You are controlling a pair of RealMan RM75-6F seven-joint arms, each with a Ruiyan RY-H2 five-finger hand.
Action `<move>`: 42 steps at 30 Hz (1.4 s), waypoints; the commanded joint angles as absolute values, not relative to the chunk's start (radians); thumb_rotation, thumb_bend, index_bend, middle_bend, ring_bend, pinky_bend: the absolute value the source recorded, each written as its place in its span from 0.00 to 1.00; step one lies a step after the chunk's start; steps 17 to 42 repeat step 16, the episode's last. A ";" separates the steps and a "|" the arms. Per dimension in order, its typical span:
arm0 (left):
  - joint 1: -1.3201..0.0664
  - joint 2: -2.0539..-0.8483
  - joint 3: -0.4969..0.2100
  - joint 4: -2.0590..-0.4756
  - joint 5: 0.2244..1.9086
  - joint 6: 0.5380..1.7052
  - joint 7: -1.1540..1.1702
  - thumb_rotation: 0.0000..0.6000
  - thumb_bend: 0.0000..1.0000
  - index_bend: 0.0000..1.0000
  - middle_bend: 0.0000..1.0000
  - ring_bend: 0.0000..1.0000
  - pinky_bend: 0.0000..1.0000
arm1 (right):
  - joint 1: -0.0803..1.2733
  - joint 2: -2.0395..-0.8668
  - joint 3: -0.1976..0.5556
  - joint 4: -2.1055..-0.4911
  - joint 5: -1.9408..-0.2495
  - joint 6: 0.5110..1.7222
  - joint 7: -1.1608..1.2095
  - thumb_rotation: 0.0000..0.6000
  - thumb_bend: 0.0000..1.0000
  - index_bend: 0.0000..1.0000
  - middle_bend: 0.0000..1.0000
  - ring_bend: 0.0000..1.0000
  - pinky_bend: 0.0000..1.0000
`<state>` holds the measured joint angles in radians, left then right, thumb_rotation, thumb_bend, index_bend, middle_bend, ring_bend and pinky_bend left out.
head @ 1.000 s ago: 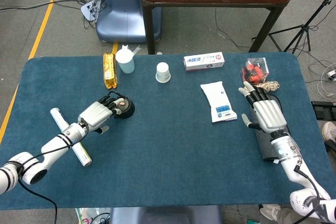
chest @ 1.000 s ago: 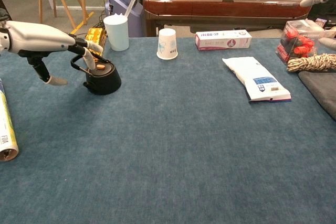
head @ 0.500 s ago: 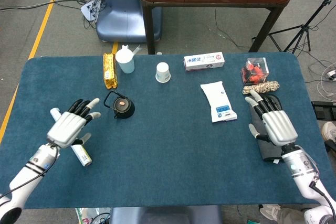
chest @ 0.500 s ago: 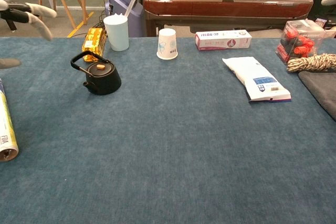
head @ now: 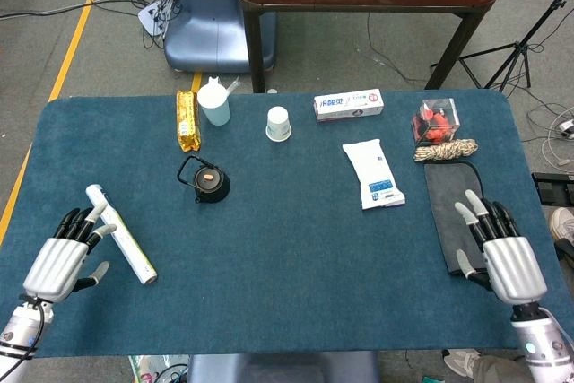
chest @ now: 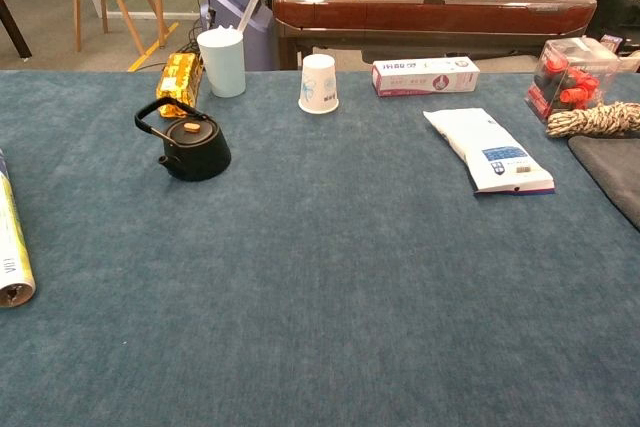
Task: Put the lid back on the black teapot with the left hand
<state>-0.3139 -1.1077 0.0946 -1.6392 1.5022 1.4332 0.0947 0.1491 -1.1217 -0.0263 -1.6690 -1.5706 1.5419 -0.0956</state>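
From my station I see the desk (head: pixel 269 266) covered in a dark blue, felt-like cloth. The black teapot (head: pixel 209 183) sits in its left half, toward the far edge: a squat, round, matte body with a thin arched wire handle. Its lid (chest: pixel 192 128) is seated on top, flat and dark with a small tan knob.

Behind the teapot along the far edge I have a crinkled gold foil packet (head: pixel 186 119), a pale blue plastic cup (head: pixel 214 104) with something white standing in it, and an upturned white paper cup (head: pixel 279 124). Further right lie a long white cardboard box (head: pixel 348 105) and a soft white pouch (head: pixel 374 174) with a blue label. At the far right corner are a clear plastic box (head: pixel 435 122) of red pieces and a coil of braided rope (head: pixel 446 150), which touches the far end of a dark grey mat (head: pixel 451 213). A white foil-wrap roll (head: pixel 121 233) lies slanted near the left edge.

My left robot hand (head: pixel 68 257) hangs over the near left corner, silver-backed with black fingers spread apart, empty; its fingertips come just beside the roll. My right robot hand (head: pixel 501 253) is at the near right corner, over the near end of the mat, fingers likewise splayed and gripping nothing. Both are well apart from the teapot.
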 commanded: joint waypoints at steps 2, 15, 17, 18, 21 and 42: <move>-0.271 -1.120 0.100 -1.624 1.530 1.482 0.072 1.00 0.32 0.24 0.00 0.00 0.00 | 0.091 -1.119 -0.072 -1.648 -1.622 1.595 -0.044 1.00 0.44 0.03 0.00 0.00 0.00; -0.204 -1.150 0.088 -1.645 1.593 1.544 0.179 1.00 0.32 0.23 0.00 0.00 0.00 | -0.009 -1.115 -0.102 -1.568 -1.685 1.703 0.052 1.00 0.44 0.03 0.00 0.00 0.00; -0.203 -1.151 0.086 -1.648 1.596 1.541 0.185 1.00 0.32 0.23 0.00 0.00 0.00 | -0.013 -1.115 -0.102 -1.563 -1.687 1.707 0.057 1.00 0.44 0.03 0.00 0.00 0.00; -0.203 -1.151 0.086 -1.648 1.596 1.541 0.185 1.00 0.32 0.23 0.00 0.00 0.00 | -0.013 -1.115 -0.102 -1.563 -1.687 1.707 0.057 1.00 0.44 0.03 0.00 0.00 0.00; -0.203 -1.151 0.086 -1.648 1.596 1.541 0.185 1.00 0.32 0.23 0.00 0.00 0.00 | -0.013 -1.115 -0.102 -1.563 -1.687 1.707 0.057 1.00 0.44 0.03 0.00 0.00 0.00; -0.203 -1.151 0.086 -1.648 1.596 1.541 0.185 1.00 0.32 0.23 0.00 0.00 0.00 | -0.013 -1.115 -0.102 -1.563 -1.687 1.707 0.057 1.00 0.44 0.03 0.00 0.00 0.00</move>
